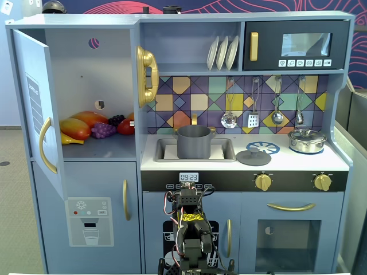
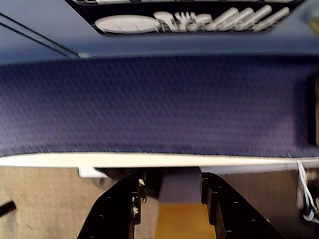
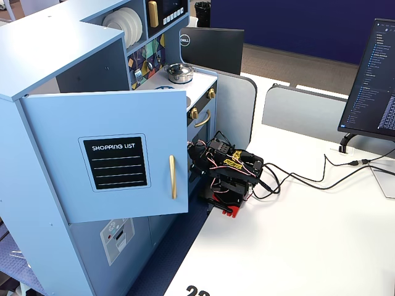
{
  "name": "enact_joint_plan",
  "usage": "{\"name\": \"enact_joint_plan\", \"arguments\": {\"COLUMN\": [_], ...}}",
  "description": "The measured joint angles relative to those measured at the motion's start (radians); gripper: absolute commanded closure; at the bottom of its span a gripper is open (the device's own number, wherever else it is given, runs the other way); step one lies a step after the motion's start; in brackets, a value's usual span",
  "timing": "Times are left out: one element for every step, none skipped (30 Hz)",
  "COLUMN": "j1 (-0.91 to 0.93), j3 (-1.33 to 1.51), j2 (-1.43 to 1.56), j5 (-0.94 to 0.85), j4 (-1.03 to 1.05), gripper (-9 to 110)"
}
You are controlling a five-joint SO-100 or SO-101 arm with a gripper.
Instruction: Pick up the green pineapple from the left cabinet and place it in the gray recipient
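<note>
No green pineapple shows in any view. The left cabinet stands with its door swung open; the door also faces the camera in a fixed view. On its shelf lie orange-yellow mangoes, purple grapes and a red fruit. The gray pot stands upright in the sink, empty as far as I can see. The arm sits folded low in front of the kitchen, far below the shelf, and also shows in a fixed view. In the wrist view my gripper points down over the table edge, jaws apart and empty.
A flat gray lid lies on the counter right of the sink. A shiny silver lidded pot stands on the hob. The open door juts out left of the arm. A monitor and cables sit on the white table.
</note>
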Motion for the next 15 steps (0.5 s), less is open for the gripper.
{"name": "enact_joint_plan", "arguments": {"j1": [-0.009,-0.012,-0.012,-0.012,-0.005,-0.002,-0.002,-0.002,-0.005,-0.011,-0.011,-0.011,-0.011,-0.011,-0.011], "j3": [0.000,-0.002,-0.002,-0.002,-0.002,-0.002,-0.002,-0.002,-0.002,-0.002,-0.002,-0.002,-0.002,-0.002,-0.002], "j2": [0.002,0.003,0.003,0.003,0.003,0.003,0.003,0.003,0.003,0.003,0.003,0.003,0.003,0.003,0.003], "j5": [0.020,0.054,0.078,0.084,0.086,0.086,0.083,0.071,0.061,0.061,0.060,0.060,0.060,0.060,0.060], "j4": [0.000,0.000,0.000,0.000,0.000,0.000,0.000,0.000,0.000,0.000,0.000,0.000,0.000,0.000,0.000], "gripper": [96,96,96,96,96,96,96,96,96,96,96,96,96,96,96]}}
